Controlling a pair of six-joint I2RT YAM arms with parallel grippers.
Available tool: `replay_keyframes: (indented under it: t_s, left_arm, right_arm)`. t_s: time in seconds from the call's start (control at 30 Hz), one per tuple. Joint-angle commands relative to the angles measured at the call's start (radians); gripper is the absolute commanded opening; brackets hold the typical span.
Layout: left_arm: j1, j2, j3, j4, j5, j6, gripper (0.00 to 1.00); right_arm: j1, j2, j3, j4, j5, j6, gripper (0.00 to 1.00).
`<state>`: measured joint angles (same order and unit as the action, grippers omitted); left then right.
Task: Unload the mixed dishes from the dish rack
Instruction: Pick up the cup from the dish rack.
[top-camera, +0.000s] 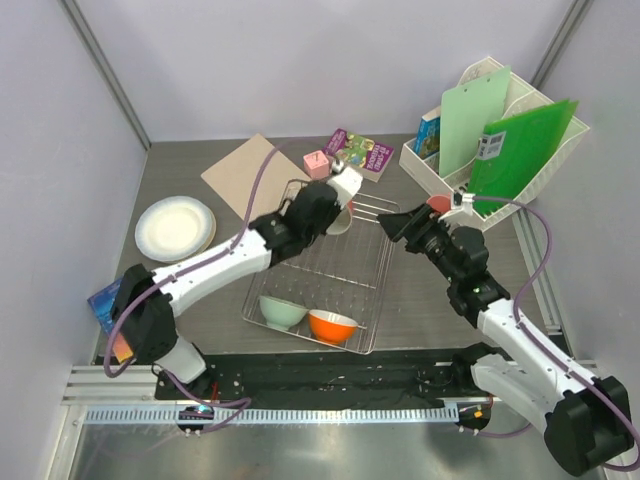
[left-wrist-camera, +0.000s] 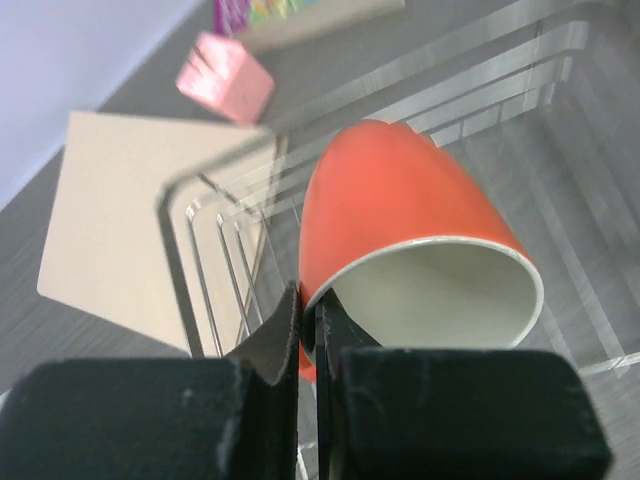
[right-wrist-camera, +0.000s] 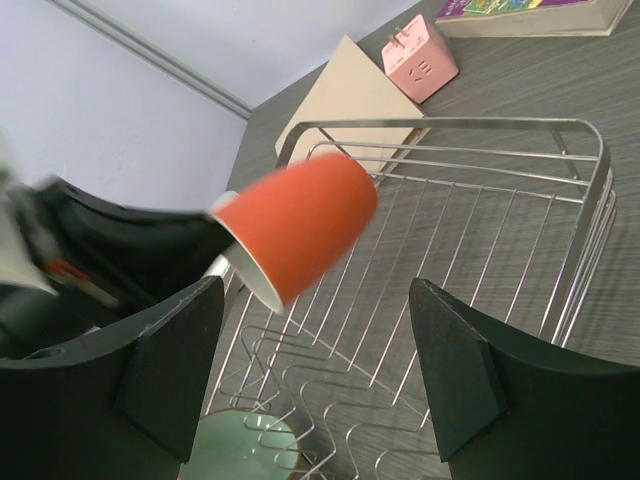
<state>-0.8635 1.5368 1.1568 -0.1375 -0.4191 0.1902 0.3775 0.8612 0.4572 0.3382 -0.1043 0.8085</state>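
- orange cup (left-wrist-camera: 400, 230): in the air over the far end of the dish rack (top-camera: 383, 285), tipped on its side with its mouth toward the left arm. It looks clear of the wires in the right wrist view.
- left gripper (left-wrist-camera: 308, 322): jaws clenched on the cup's rim, one inside the wall and one outside. It is a thin pinch at the edge only.
- right gripper (right-wrist-camera: 318, 305): jaws spread wide with nothing between them. It hovers over the rack's right side, facing the cup but apart from it.
- handling (judgement): the cup looks rigid, smooth and glazed, so probably light but slippery. The rim pinch leaves the body hanging out, so it could swing or slip on a sharp move and may chip if it drops on the wire.
- left in the rack: mint-green bowl (top-camera: 282, 311) and orange bowl (top-camera: 332, 325), tipped on edge and side by side at the near end. A rim pinch looks like the best hold; they are wider and likely heavier than the cup.
- cream plates (top-camera: 175, 226): on the counter (top-camera: 440, 300) left of the rack, well apart from it.
- edges: the rack's raised rim sits below the cup, so the cup must clear it before going sideways.
- room: there is bare counter between the plates and the rack, and also right of the rack. The far side is crowded with a tan board (top-camera: 245, 175), pink cube (top-camera: 316, 163) and books (top-camera: 360, 152), with a white file organizer (top-camera: 500, 150) at far right.
- the right arm sits across the rack from the cup, so moving right risks a clash. Leftward looks freer.
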Motion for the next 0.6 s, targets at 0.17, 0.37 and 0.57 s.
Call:
replay_keyframes:
  t_s: [0.17,0.37,0.57]
  left_arm:
    - [0.003,0.339,0.861,-0.836,0.002,-0.507,0.00]
    - [0.006,0.498,1.220,-1.104,0.109,-0.713,0.00]
    - [0.026,0.525,1.290,-1.177,0.161,-0.817,0.00]
  right_arm:
    - [0.003,0.051,0.360,-0.459,0.181,-0.137,0.75]
    - [0.006,0.053,0.536,-0.666,0.274,-0.187,0.73]
    - [0.008,0.211,0.802,-0.950,0.267,-0.294,0.74]
